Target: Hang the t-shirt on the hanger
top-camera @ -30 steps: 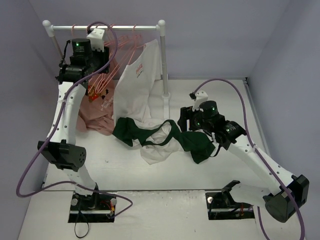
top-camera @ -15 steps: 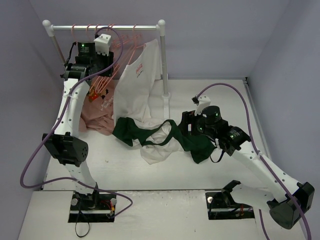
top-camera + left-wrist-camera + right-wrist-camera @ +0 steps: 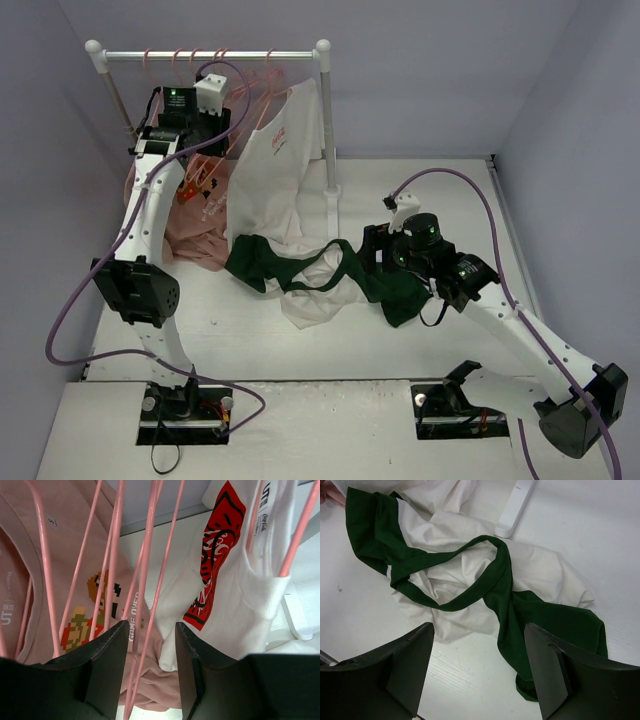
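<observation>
Now the left gripper point(image 3: 150, 647) is sitting lower at the rail point(image 3: 210, 55) than before, its parted jaws framing a hanger point(image 3: 145, 570) and clamping nothing. The right gripper point(image 3: 477, 645) is hovering open and empty over the t-shirt point(image 3: 445, 575).

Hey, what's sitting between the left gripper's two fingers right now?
Thin pink hanger wires run through the open gap of the left gripper, with the salmon-pink shirt behind them; the left wrist view shows it.

t-shirt point(image 3: 312, 302): on table point(image 3: 450, 195), before rack point(image 3: 326, 110) | hangers point(image 3: 145, 555): on rack, rear left | left gripper point(image 3: 150, 630): among hangers
</observation>
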### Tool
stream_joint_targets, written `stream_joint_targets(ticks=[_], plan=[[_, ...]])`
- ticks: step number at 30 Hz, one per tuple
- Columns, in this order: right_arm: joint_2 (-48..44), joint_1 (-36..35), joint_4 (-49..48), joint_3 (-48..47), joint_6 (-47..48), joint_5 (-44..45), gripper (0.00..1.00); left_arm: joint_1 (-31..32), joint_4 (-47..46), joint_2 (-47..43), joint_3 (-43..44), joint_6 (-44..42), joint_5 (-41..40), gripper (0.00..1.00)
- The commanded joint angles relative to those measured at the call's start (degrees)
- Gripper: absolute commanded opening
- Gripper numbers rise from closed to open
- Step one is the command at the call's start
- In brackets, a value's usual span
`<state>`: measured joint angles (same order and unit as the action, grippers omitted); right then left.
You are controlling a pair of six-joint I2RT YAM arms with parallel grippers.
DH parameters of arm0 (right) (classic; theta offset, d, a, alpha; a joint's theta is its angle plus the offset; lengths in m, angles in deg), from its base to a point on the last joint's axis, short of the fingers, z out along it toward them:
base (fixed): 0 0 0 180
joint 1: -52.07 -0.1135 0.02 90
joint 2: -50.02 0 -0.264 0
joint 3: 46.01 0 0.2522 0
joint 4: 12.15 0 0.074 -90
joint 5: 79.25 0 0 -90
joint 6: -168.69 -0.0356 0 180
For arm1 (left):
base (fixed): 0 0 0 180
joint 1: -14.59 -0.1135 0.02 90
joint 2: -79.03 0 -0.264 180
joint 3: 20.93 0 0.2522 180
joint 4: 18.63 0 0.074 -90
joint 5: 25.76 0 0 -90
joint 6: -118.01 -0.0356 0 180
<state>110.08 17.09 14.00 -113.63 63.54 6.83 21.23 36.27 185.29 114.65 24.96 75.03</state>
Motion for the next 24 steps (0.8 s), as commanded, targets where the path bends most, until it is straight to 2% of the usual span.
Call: stream_joint_targets(ticks=[1, 9, 13, 17, 24], plan=[[0.51, -0.35, -1.92, -0.55, 0.14, -0.40, 0.70, -0.47, -2.55, -0.44, 2.19, -1.36, -0.97, 0.37], [0.91, -0.35, -1.92, -0.27, 0.22, -0.78, 0.70, -0.43, -2.56, 0.46, 2.10, -1.78, -1.13, 0.36], [1.20, -0.35, -1.92, -0.19, 0.39, -0.82, 0.70, -0.39, -2.47, 1.09, 1.76, -1.48, 0.10, 0.27], [1.46, -0.35, -1.92, -0.19, 0.57, -0.65, 0.70, -0.48, -2.64, 1.23, 1.92, -0.57, 1.16, 0.13], [2.02, -0.44, -1.98, -0.39, 0.74, -0.65, 0.70, -0.39, -2.68, 1.53, 2.19, 1.10, 3.46, 0.00]])
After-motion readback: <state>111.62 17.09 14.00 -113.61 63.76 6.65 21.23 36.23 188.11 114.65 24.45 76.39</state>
